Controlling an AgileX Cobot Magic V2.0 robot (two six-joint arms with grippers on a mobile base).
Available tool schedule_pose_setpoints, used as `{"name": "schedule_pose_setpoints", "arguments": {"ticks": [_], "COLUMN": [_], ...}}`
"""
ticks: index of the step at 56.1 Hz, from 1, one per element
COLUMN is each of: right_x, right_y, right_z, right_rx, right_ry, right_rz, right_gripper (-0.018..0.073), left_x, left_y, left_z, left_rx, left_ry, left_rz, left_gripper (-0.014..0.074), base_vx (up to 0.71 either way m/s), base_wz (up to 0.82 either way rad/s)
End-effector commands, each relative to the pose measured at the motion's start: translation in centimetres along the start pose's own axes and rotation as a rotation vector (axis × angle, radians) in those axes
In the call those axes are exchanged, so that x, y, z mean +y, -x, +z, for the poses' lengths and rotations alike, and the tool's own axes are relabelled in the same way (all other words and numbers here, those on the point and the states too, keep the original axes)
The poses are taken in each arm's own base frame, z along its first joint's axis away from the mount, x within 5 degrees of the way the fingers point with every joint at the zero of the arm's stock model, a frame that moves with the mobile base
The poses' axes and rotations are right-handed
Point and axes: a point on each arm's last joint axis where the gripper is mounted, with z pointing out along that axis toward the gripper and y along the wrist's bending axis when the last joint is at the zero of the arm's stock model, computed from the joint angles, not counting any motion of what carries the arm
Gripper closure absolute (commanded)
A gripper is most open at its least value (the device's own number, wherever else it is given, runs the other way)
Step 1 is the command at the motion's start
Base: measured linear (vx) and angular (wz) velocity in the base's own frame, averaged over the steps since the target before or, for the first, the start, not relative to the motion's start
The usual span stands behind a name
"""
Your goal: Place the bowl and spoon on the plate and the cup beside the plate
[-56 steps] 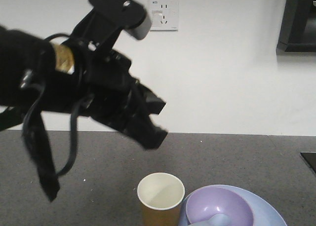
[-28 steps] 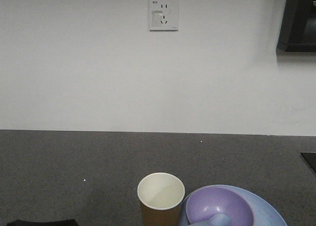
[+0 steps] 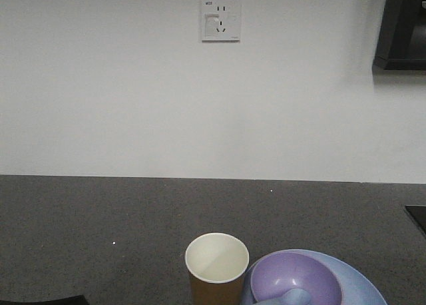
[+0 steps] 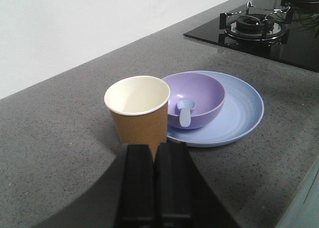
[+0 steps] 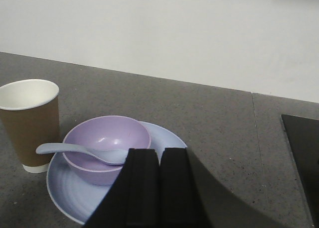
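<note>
The arrangement looks finished. The plate [image 4: 239,113] lies flat on the dark speckled counter [image 4: 65,138], and the bowl [image 4: 199,96] stands upright on it, set toward the plate's left side rather than its middle. The spoon [image 5: 75,151] rests in the bowl: in the right wrist view its scoop lies inside and its handle sticks out over the left rim, pointing toward the cup [image 4: 138,111]. The cup stands upright and empty just left of the plate, on the counter, its base at or touching the plate's edge; from these angles I cannot tell whether it overlaps the rim. The left gripper [image 4: 156,180] sits low at the near edge of its view, pointing at the cup, fingers pressed together with nothing between them. The right gripper [image 5: 159,183] is likewise closed and empty, near the plate's near right edge but touching nothing. In the front view only a black bit of an arm shows at the bottom left, with the cup, bowl and plate at the near edge under a white wall with a socket [image 3: 220,18]. A gas hob [image 4: 254,26] lies far right on the counter, well apart from the setting. With every item placed, the step in hand seems to be pulling clear; any next move calls only for keeping both arms away from the cup, which would tip easily.
</note>
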Motion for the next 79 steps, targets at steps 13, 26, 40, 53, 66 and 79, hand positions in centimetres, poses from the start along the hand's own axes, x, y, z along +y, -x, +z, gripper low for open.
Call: {"name": "schedule_pose_setpoints", "arguments": {"ticks": [13,26,40,53,66,79], "right_x": [-0.2,-0.2,-0.2,-0.2,-0.2,-0.2], "right_y": [1.5,1.5,1.5,1.4,1.4,1.4], "right_z": [-0.2,-0.2,-0.2,-0.2,-0.2,-0.2], "right_rx": [-0.095,-0.095,-0.095,-0.088,-0.088,-0.088], "right_ry": [-0.016,-0.016,-0.016,-0.015,-0.014,-0.014], "right_rz": [-0.005,-0.005,-0.005,-0.006,-0.005,-0.005], "right_gripper": [0.0568,0.0568,0.0568,0.0568,0.0568,0.0568], "left_x": [2.7,3.6,2.9,2.9,2.9,2.9], "left_y": [0.0,-7.8,-13.8,-13.9,-13.9,-13.9], "left_z": [-2.3,-6.2,-7.5,-7.6,-7.6,-7.6], "left_rx": [-0.157,-0.251,-0.329,-0.328,-0.328,-0.328], "left_ry": [0.213,0.506,0.661,0.677,0.677,0.677], "left_rz": [0.024,-0.015,-0.034,-0.028,-0.028,-0.028], "left_gripper": [0.0599,0.0599,0.0599,0.0599,0.0599,0.0599], "base_vx": [0.0,0.0,0.0,0.0,0.0,0.0], "base_wz": [0.0,0.0,0.0,0.0,0.0,0.0]}}
